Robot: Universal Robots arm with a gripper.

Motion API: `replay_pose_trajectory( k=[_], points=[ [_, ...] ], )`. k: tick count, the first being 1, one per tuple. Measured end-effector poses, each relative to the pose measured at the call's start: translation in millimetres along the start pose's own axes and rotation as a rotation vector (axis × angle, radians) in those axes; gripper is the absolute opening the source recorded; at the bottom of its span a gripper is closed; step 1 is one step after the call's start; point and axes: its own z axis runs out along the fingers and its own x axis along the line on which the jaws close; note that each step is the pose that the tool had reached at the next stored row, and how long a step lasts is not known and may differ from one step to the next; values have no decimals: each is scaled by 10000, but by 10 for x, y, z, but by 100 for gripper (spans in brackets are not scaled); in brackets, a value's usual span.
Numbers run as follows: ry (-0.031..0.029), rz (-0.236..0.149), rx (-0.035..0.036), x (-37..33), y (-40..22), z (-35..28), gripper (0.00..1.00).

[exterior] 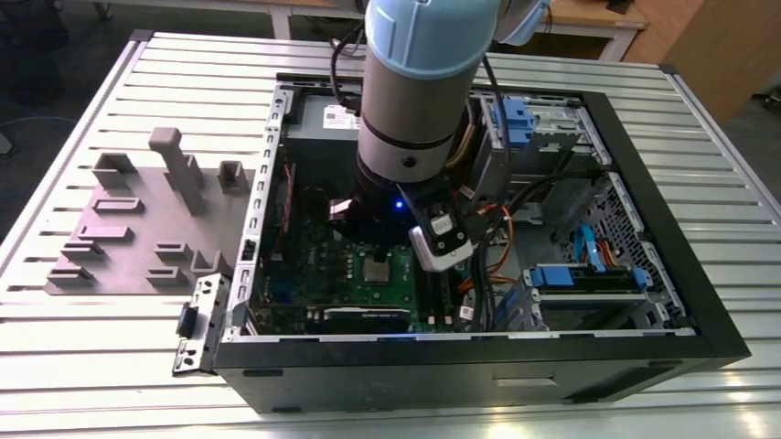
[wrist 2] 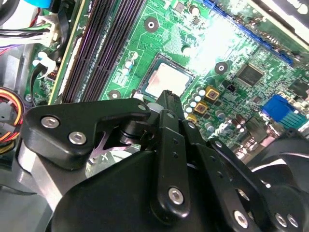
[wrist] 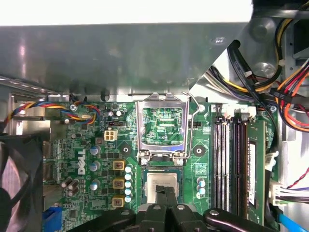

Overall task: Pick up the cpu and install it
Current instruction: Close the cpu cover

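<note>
Nearest in both wrist views, the black gripper, fingers pressed together, nothing pinched between them. Right at the fingertips, contact not discernible, the cpu, flat in its socket on the green motherboard. Beyond it, the silver socket frame, swung upright. In the exterior view, cpu at lower centre, inside the open computer case.

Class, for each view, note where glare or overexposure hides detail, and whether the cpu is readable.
Second wrist view: glare bleaches the motherboard beside the cpu, whose pale top keeps its outline. First wrist view: a blown-out white strip above the grey metal panel; cpu evenly lit. Exterior view: light reflects off the slatted table.
</note>
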Motion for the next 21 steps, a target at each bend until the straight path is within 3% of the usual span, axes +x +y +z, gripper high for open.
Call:
replay_pose_trajectory(
  k=[11, 21],
  points=[
    [0, -1, 1, 5, 4, -130, 11],
    [-1, 0, -1, 7, 7, -203, 11]
  ],
)
